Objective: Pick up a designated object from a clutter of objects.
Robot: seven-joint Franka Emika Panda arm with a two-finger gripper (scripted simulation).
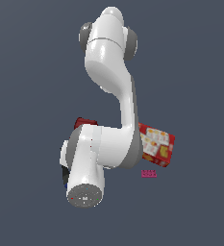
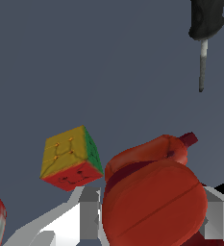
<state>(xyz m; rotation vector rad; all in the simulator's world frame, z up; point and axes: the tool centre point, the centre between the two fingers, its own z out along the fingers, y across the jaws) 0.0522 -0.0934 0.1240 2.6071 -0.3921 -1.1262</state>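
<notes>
While the arm (image 1: 104,144) hid much of the exterior view, one cracker box (image 1: 156,145), one pink brick (image 1: 149,173) and one mug (image 1: 84,123) edge showed. In the wrist view, one drill (image 2: 152,192) sat between the gripper's (image 2: 149,211) fingers (image 2: 88,211), apparently clamped; one cube (image 2: 71,158) and one screwdriver (image 2: 204,38), cut off, lay nearby.

Surface: flat slate-grey floor (image 1: 27,72), filling the exterior view from edge to edge.
Finish: uniform, matte, one even tone.
Wrist view: same grey floor (image 2: 60,57) behind everything.
</notes>
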